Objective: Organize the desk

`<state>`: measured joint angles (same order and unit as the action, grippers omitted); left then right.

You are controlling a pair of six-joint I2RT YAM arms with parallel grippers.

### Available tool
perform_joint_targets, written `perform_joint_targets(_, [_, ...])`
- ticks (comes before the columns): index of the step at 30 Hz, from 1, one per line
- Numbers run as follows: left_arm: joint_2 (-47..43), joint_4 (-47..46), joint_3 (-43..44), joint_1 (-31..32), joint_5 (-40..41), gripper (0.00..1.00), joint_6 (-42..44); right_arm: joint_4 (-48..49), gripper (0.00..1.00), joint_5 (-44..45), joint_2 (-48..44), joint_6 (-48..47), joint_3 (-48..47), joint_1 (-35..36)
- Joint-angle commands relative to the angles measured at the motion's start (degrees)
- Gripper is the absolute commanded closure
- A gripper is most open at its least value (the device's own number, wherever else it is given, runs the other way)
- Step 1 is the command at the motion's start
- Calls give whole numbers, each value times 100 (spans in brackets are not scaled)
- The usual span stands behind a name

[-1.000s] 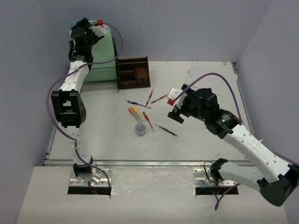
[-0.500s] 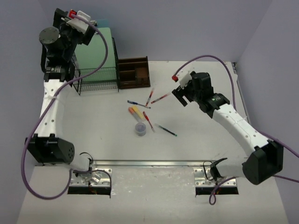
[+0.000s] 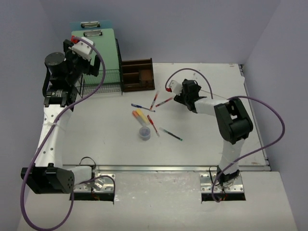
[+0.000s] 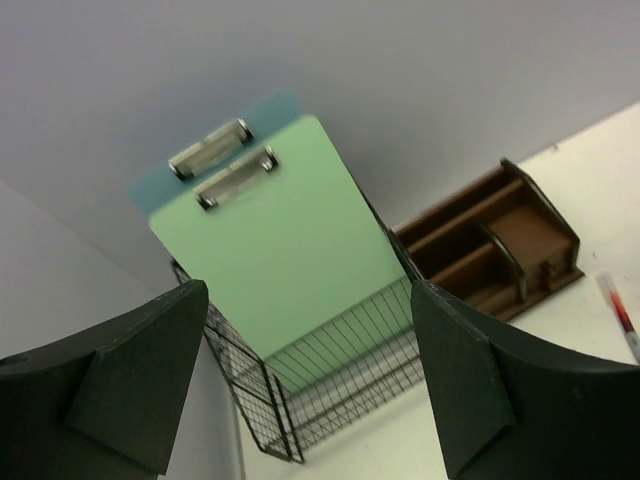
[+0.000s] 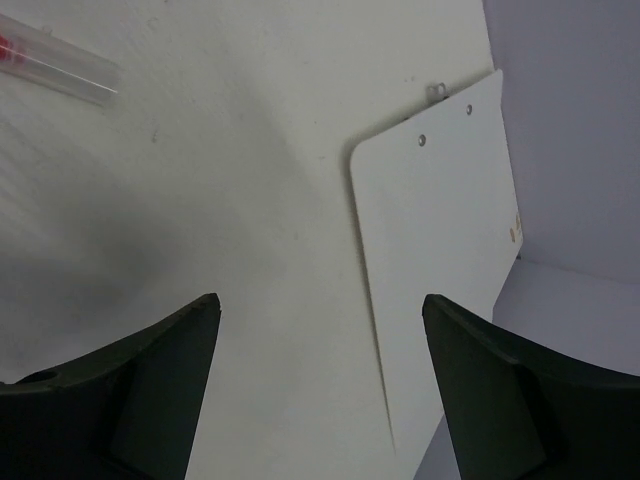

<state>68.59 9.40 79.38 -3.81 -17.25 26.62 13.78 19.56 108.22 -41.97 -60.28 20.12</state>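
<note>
The white desk [image 3: 207,134] has several pens [image 3: 152,124] and markers [image 3: 139,115] scattered at its middle, beside a small grey-blue cup [image 3: 145,133]. My left gripper [image 3: 95,67] is open and empty, raised at the left of the black wire rack [image 3: 103,82]. In the left wrist view the gripper [image 4: 308,330] faces the rack [image 4: 330,380] and a green clipboard [image 4: 280,250]. My right gripper [image 3: 184,97] is open and empty, low over the desk just right of a red pen [image 3: 163,102]. In the right wrist view the gripper [image 5: 320,310] is over bare desk [image 5: 220,200].
A dark-brown wooden organiser [image 3: 137,74] stands right of the rack, also in the left wrist view [image 4: 490,250]. Green and blue clipboards [image 3: 96,45] stand in the rack. A white clipboard [image 3: 216,79] lies at the back right, also in the right wrist view [image 5: 440,230]. A clear pen [image 5: 55,55] lies nearby.
My left gripper moved from above the clipboards to the rack's left side. My right arm folded in, its gripper moving lower toward the desk. Nothing was picked up.
</note>
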Motion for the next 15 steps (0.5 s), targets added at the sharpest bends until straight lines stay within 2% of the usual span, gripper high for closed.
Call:
perform_joint_targets(1, [-109, 96, -230, -14, -142, 19, -254, 963, 17, 73, 710, -756, -533, 18])
perform_joint_targets(4, [-108, -11, -380, -14, -165, 19, -290, 803, 18, 4, 1045, -913, -743, 18])
perform_joint_targets(15, [6, -193, -458, -14, -270, 18, -518, 1144, 18, 111, 2449, -1607, -1521, -135])
